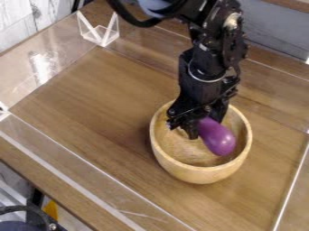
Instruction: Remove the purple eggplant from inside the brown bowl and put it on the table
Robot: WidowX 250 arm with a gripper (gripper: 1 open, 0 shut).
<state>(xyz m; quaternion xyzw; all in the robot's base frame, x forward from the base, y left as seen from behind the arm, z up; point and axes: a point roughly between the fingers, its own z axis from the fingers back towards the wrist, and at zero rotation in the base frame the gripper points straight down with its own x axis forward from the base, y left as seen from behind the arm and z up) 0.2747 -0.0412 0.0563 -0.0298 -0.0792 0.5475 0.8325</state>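
The brown bowl [167,152] stands on the table [90,104], right of centre. My black gripper [201,126] points straight down into it. Its fingers are closed on the upper end of the purple eggplant [220,139]. The eggplant hangs tilted, with its rounded end low over the bowl's floor on the right side. I cannot tell whether that end still touches the wood. The arm hides the bowl's far rim.
Clear plastic walls [99,32] run along the table's back left and left edges, and another along the front. Bare wood-grain surface lies left of and in front of the bowl. The right edge of the table is close to the bowl.
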